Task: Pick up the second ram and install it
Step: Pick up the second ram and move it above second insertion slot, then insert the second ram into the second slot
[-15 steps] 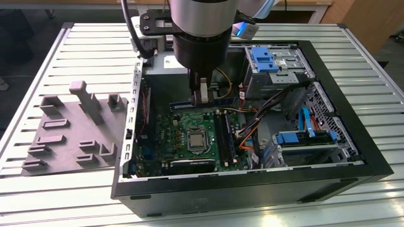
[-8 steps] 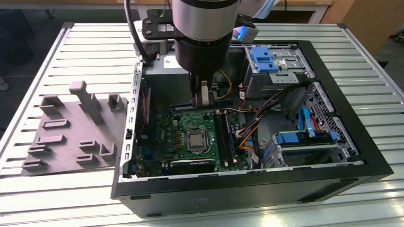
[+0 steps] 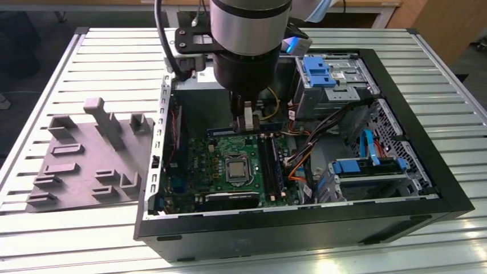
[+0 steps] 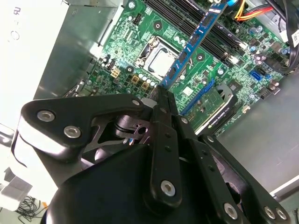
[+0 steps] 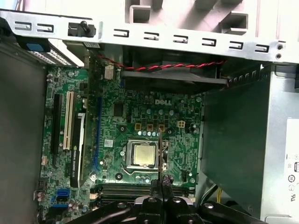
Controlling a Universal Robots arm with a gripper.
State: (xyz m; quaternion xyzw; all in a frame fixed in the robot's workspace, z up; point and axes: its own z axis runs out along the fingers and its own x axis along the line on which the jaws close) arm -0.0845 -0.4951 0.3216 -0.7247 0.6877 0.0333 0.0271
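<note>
blue flat second ram | pinched in black hand | over green board

Bright, even room light; glare whitens a metal panel; the case interior lies dim.

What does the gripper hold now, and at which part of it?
The gripper holds the second ram, clamped on its flat faces near the middle of its length.

A: How does your arm stand?
B: Straight down, wrist upright.
A: And your gripper?
B: It points down, fingers pinched together on the second ram.
</note>
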